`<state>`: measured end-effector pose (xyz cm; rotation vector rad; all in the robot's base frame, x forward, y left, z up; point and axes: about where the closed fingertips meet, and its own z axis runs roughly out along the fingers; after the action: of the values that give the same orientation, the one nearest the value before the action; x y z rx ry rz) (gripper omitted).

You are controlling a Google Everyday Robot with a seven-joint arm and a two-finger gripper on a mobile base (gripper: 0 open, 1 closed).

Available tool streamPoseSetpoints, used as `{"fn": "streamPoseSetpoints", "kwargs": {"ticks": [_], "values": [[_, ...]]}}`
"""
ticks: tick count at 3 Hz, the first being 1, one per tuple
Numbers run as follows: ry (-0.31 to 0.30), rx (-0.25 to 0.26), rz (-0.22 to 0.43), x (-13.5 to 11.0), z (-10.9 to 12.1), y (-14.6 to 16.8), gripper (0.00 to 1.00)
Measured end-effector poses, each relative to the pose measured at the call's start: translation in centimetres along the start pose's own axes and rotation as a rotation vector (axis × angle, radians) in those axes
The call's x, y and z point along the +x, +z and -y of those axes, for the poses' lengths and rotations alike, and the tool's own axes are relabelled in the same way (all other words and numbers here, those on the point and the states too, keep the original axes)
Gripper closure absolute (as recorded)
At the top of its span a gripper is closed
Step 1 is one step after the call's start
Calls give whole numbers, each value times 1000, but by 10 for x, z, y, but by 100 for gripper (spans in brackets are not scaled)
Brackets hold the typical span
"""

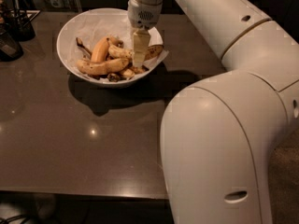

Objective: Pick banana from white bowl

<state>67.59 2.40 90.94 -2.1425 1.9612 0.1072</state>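
Note:
The white bowl [65, 55] stands at the back of the dark table, lined with crinkled white paper. Several bananas lie in it. The brown-speckled banana [153, 52] lies across the right side of the bowl, its middle hidden behind my gripper. A smooth orange-yellow banana [100, 49] and a plainer curved yellow banana [102, 68] lie to its left. My gripper [138, 64] points straight down into the bowl, right at the speckled banana's middle, down among the fruit.
Dark containers [10, 34] stand at the table's far left. My white arm and body [224, 139] fill the right side of the view. The table's front edge [84, 194] runs along the bottom.

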Motion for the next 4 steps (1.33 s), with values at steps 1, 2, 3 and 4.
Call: {"fn": "streamPoseSetpoints", "kwargs": {"ticks": [1,2,3,4], "values": [[6,-11,8,1,3,7,47],[8,-4,1,2,6,8,71],[9,4,-18,3,6,7,94],[5,34,2,0,12,7,100]]}}
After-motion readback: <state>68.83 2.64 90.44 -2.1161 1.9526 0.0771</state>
